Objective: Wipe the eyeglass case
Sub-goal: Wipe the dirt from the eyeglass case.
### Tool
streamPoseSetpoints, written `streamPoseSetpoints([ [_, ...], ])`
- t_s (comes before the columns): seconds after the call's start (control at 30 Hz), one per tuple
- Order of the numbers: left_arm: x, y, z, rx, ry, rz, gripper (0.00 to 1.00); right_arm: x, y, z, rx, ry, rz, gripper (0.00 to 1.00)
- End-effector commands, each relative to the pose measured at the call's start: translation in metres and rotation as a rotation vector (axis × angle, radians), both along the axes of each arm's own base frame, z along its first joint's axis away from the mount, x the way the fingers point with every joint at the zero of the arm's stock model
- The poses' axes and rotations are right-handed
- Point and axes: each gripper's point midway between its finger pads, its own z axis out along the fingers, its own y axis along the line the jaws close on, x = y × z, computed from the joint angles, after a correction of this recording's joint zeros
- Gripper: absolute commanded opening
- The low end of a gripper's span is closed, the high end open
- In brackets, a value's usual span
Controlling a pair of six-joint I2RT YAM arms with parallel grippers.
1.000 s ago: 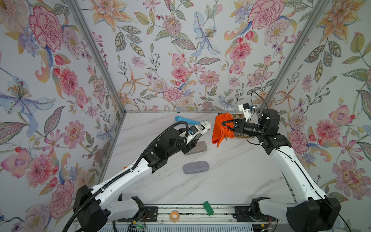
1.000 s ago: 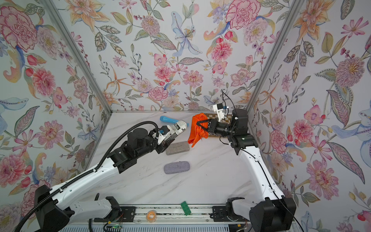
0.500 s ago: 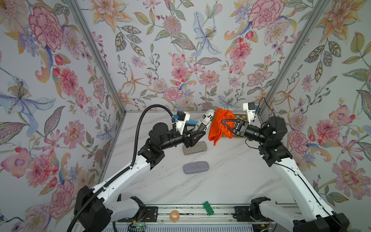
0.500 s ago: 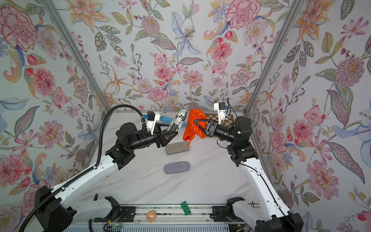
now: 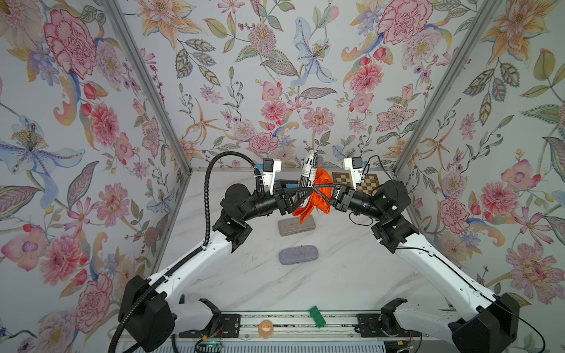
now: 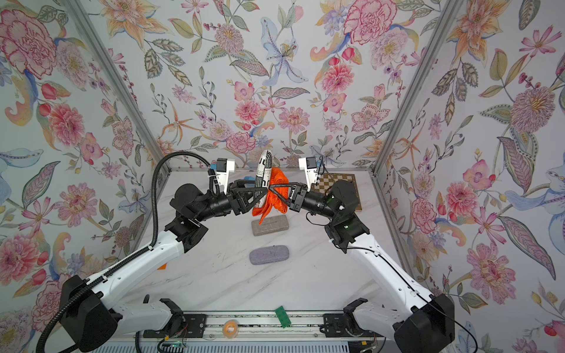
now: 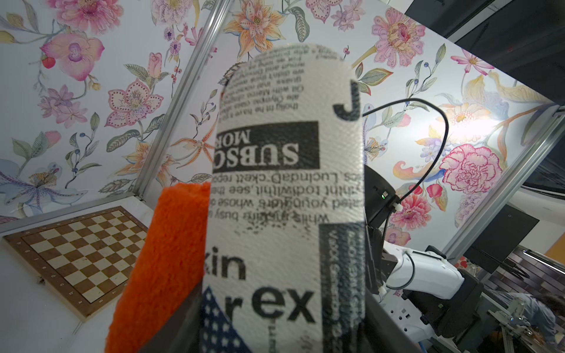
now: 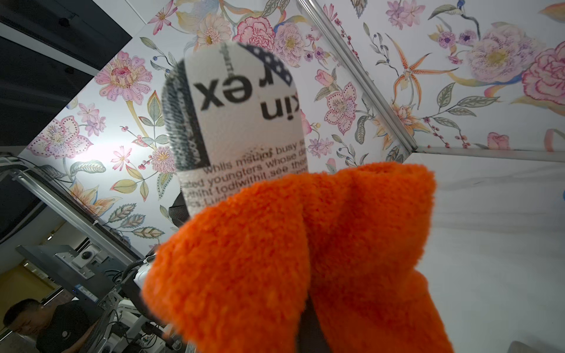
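**Orange cloth (image 5: 324,178) set against a lifted eyeglass case (image 5: 308,166)**

The cloth is pinched in the right tool (image 5: 318,190), whose jaws are closed tight on a bunched fold. The loose folds are draped below and around its fingers. Tip to tip with it, the left tool (image 5: 308,192) is clamped on the lower part of the eyeglass case. The case is printed like newsprint in black and white and is held upright, well above the table (image 5: 336,275).

The cloth is touching the side of the case that faces the right tool. In the left wrist view the cloth (image 7: 171,244) is pressed along one edge of the case (image 7: 287,183). In the right wrist view the rounded end of the case (image 8: 241,116) is seen beyond the cloth (image 8: 305,259). The same contact is shown in both top views.

Directly beneath the two tools a grey oblong case (image 5: 296,227) is laid flat on the table. A lavender case (image 5: 298,255) is laid nearer the robot's base. Behind the right tool a chessboard (image 5: 371,183) is set at the far corner. On the base rail a green piece (image 5: 315,317) and a roll of tape (image 5: 265,327) are seen.
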Motion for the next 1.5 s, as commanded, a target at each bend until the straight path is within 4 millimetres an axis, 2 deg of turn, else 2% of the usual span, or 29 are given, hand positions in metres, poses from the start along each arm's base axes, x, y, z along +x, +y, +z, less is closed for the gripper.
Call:
streamPoseSetpoints([
  [0.0, -0.008, -0.012, 0.005, -0.008, 0.02, -0.062, 0.26, -0.029, 0.017, 0.016, 0.024, -0.072, 0.153, 0.0],
  [0.13, -0.009, -0.011, -0.006, 0.007, 0.046, -0.061, 0.26, 0.001, -0.007, 0.053, 0.02, -0.139, 0.054, 0.0],
  [0.17, -0.01, -0.01, -0.009, 0.011, 0.051, -0.059, 0.26, 0.005, -0.013, 0.064, 0.026, -0.157, 0.035, 0.0],
  [0.23, -0.009, -0.009, -0.012, 0.015, 0.057, -0.048, 0.26, 0.007, -0.016, 0.071, 0.029, -0.166, 0.027, 0.0],
  [0.3, -0.006, -0.006, -0.011, 0.01, 0.055, -0.03, 0.26, -0.001, -0.01, 0.065, 0.027, -0.152, 0.05, 0.0],
  [0.43, 0.004, -0.004, -0.004, -0.019, 0.059, -0.012, 0.26, -0.021, 0.006, 0.024, 0.008, -0.069, 0.094, 0.0],
  [0.53, 0.012, -0.005, 0.005, -0.038, 0.055, -0.006, 0.26, -0.043, 0.019, 0.002, 0.021, -0.023, 0.158, 0.0],
  [0.63, 0.019, -0.008, 0.008, -0.026, 0.055, 0.005, 0.26, -0.047, 0.021, 0.002, 0.025, -0.036, 0.166, 0.0],
  [0.77, 0.019, -0.009, 0.0, -0.008, 0.075, 0.001, 0.26, -0.025, 0.01, 0.039, 0.025, -0.114, 0.114, 0.0],
  [0.87, 0.014, -0.007, -0.006, -0.002, 0.087, -0.001, 0.26, 0.008, -0.009, 0.067, 0.032, -0.16, 0.031, 0.0],
  [0.93, 0.009, -0.006, -0.009, 0.003, 0.09, -0.007, 0.26, 0.028, -0.019, 0.075, 0.034, -0.152, -0.016, 0.0],
  [1.0, 0.007, -0.003, -0.014, 0.01, 0.098, -0.001, 0.26, 0.035, -0.024, 0.08, 0.055, -0.146, -0.019, 0.0],
  [1.1, 0.007, 0.001, -0.017, 0.018, 0.095, 0.018, 0.26, 0.027, -0.017, 0.066, 0.059, -0.106, 0.011, 0.0],
  [1.3, 0.016, 0.005, -0.003, 0.0, 0.071, 0.046, 0.26, -0.017, 0.007, 0.007, -0.01, -0.008, 0.1, 0.0],
  [1.33, 0.017, 0.005, 0.002, -0.007, 0.061, 0.046, 0.26, -0.019, 0.008, -0.001, -0.019, 0.005, 0.105, 0.0],
  [1.37, 0.018, 0.005, 0.005, -0.012, 0.054, 0.045, 0.26, -0.031, 0.017, -0.005, -0.024, 0.01, 0.144, 0.0],
  [1.47, 0.018, 0.002, 0.013, -0.029, 0.043, 0.026, 0.26, -0.028, 0.021, -0.001, -0.024, 0.001, 0.161, 0.0],
])
